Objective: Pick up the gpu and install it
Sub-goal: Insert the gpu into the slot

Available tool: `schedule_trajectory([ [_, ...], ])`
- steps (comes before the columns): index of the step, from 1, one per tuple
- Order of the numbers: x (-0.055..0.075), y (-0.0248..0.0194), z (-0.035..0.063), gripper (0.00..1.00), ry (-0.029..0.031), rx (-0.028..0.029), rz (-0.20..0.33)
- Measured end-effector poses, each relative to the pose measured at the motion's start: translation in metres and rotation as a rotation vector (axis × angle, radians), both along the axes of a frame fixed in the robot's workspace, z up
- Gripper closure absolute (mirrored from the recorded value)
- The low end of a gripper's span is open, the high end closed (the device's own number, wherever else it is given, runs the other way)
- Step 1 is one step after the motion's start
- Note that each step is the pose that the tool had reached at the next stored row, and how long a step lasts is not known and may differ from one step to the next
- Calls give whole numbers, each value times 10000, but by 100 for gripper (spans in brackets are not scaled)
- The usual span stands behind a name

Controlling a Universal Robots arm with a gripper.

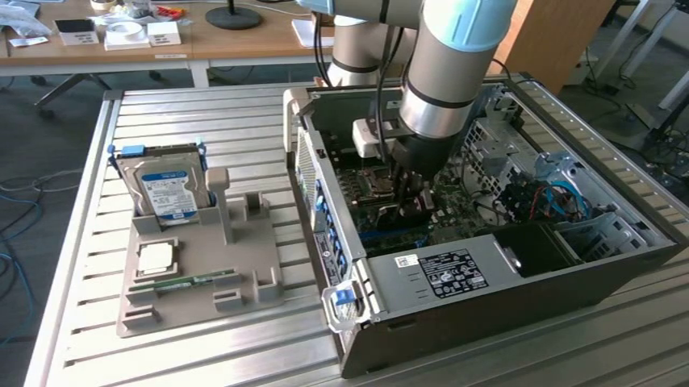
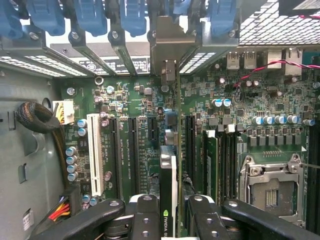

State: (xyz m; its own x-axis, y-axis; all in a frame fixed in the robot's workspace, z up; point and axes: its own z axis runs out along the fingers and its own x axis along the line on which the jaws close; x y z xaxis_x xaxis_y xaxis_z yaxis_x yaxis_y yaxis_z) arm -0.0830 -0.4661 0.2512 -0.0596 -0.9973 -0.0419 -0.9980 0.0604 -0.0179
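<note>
Power supply (image 1: 453,272) and case wall (image 1: 308,161) flank the pincer (image 1: 415,211).

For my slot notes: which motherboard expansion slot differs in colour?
The white slot, the one nearest the sleeved cable bundle; the other slots are black.

Robotics lab: slotted metal table (image 1: 194,113), desks (image 1: 248,44).
</note>
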Motion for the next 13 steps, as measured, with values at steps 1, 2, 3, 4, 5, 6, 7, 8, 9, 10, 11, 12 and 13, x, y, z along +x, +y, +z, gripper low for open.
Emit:
schedule_trajectory([
  [1,0,0,-3,73,0,1,0],
  [2,0,0,-6,73,0,1,0],
  [3,0,0,-11,73,-1,3,0],
  [4,0,0,-16,73,1,-1,0],
  [5,-1,-1,-21,73,3,-6,2],
  [6,-1,0,-29,73,3,-1,2],
  [7,-1,1,-43,73,-5,12,1],
  [8,-2,0,-47,73,-3,5,0],
  [9,-2,0,-49,73,-2,1,0],
  [10,-3,0,-51,73,0,-1,0],
  [11,-3,-1,-52,73,1,-2,0],
  [12,-3,0,-53,73,1,-1,0],
  [13,-3,0,-54,73,0,0,0],
])
